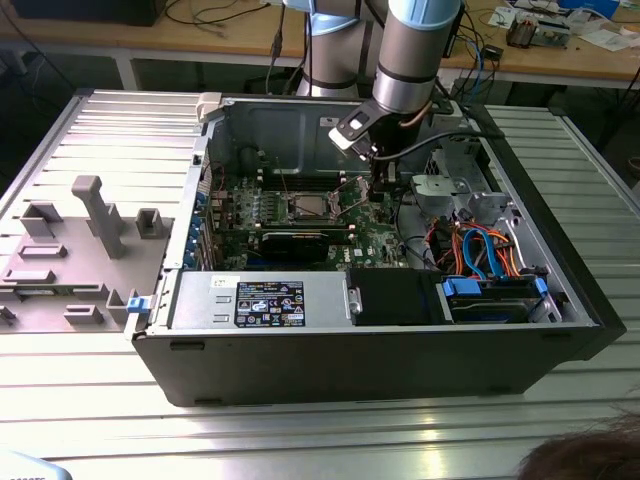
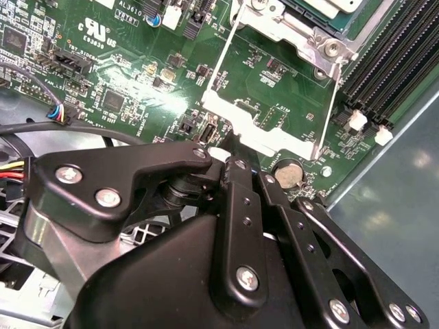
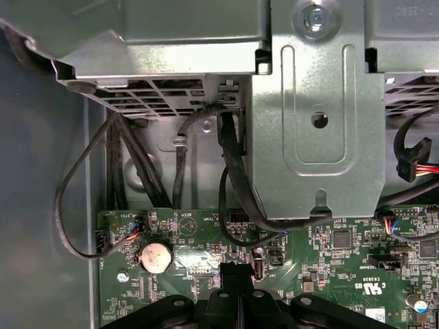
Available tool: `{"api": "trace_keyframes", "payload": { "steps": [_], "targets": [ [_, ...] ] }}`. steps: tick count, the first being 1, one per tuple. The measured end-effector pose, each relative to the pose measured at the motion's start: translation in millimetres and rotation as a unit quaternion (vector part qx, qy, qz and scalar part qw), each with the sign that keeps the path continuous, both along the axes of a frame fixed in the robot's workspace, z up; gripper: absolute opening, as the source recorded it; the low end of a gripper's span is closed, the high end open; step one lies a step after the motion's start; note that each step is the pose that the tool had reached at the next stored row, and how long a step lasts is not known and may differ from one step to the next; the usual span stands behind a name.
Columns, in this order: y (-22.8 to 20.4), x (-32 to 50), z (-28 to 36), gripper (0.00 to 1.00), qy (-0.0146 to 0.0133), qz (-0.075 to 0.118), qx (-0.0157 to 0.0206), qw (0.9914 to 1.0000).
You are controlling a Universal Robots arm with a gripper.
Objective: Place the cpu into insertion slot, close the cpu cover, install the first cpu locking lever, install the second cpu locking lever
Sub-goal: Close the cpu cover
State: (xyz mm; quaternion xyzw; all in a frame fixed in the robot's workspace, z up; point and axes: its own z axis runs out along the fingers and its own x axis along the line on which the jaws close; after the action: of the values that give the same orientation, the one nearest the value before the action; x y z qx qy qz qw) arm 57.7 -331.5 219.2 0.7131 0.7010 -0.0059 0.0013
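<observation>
**Cpu cover open, gripper at its free edge**

Hinged at the insertion slot, the frame lies folded open away from the slot, its free edge farthest from it; the gripper meets that edge end-on, fingers drawn together; whether they pinch the sheet metal I cannot tell.

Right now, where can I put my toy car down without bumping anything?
The bare table strip along the near side of the case is free. So is the far corner past the grey tray. Inside the case it's crowded: arm, cables, board.
</observation>
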Motion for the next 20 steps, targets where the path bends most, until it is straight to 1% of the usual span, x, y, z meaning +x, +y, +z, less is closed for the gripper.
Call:
{"api": "trace_keyframes", "payload": {
  "steps": [20],
  "targets": [
    [0.0, 0.0, -5.4, 0.11, 0.0, 0.0, 0.0, 1.0]
  ]
}}
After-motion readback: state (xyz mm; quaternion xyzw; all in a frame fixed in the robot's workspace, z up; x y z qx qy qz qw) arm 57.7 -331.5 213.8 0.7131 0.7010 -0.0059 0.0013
